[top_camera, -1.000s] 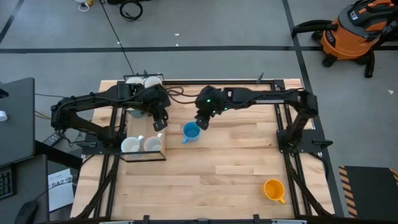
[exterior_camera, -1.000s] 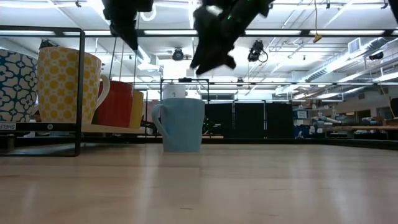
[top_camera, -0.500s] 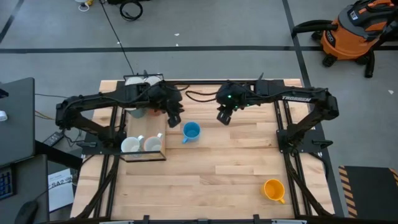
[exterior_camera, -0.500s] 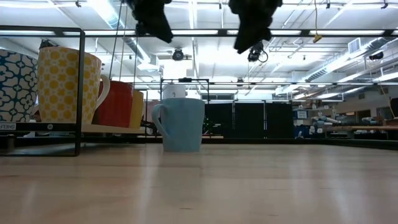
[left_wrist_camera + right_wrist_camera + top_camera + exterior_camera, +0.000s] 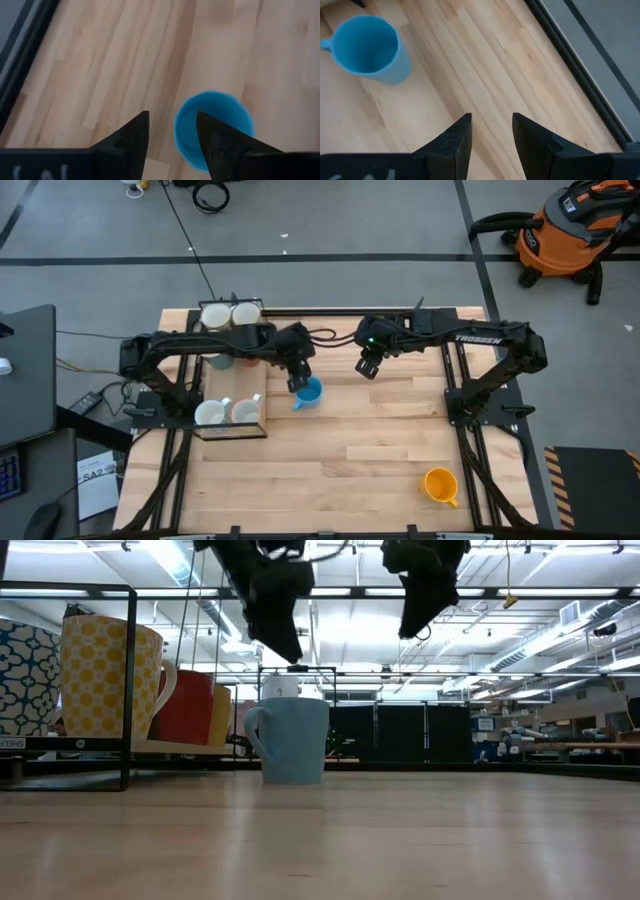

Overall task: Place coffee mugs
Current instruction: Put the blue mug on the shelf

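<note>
On the table (image 5: 350,460), the rack (image 5: 232,395) at the left edge holds several mugs. The blue mug (image 5: 307,391) stands upright just beside it, empty. The left gripper (image 5: 297,375) hangs over its rim, fingers apart and empty. To grasp well, it should come down with one finger inside the rim, then close. The right gripper (image 5: 369,364) waits nearby, half open, empty.
</note>
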Motion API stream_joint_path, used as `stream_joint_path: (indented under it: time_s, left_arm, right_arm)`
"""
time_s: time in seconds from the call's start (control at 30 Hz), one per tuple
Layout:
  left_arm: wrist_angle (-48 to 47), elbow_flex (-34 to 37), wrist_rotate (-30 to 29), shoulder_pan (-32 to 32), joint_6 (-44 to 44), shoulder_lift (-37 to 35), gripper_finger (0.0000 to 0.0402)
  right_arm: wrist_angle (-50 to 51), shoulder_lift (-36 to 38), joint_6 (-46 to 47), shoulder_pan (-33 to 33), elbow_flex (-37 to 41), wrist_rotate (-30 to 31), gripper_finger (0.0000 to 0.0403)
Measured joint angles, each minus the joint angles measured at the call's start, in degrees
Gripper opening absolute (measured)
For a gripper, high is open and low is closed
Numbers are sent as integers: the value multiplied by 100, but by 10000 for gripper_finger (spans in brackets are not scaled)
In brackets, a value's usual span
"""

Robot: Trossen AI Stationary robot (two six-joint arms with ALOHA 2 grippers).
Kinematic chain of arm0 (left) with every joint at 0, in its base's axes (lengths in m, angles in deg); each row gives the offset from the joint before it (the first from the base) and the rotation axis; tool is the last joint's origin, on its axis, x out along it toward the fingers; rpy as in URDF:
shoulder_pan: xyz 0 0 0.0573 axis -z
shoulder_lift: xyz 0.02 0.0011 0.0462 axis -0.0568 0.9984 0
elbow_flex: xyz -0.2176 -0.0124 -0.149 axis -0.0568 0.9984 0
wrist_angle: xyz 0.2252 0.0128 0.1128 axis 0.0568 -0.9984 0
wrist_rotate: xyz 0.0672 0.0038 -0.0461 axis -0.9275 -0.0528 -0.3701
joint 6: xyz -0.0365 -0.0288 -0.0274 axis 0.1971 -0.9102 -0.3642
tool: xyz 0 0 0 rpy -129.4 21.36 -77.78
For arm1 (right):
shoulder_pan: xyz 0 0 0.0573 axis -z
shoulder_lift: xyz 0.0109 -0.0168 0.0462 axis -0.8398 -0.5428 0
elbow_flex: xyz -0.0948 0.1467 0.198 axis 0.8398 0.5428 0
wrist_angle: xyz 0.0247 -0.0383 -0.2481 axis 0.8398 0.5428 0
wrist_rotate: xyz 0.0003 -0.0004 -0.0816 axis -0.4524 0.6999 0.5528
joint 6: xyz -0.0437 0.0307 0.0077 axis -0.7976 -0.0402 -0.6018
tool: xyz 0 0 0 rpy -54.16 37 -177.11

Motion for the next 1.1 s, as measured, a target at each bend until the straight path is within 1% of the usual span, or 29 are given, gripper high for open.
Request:
stream_joint_path:
  time_s: [0.23, 0.37, 0.53, 0.83, 1.1]
  left_arm:
    - [21, 2, -1, -2, 305, 538, 171]
    - [19, 2, 0, -4, 308, 745, 171]
    - [24, 2, 96, -2, 303, 929, 171]
    - [41, 2, 148, -2, 278, 932, 171]
    - [56, -4, 153, 60, 266, 1360, 171]
  right_arm:
    - [123, 4, 91, 0, 305, -2, 146]
    - [389, 7, 107, 0, 320, 1, 146]
    - [497, 7, 101, 0, 323, 11, 146]
    - [488, 7, 96, 0, 323, 9, 146]
    - [447, 0, 90, -2, 323, -2, 146]
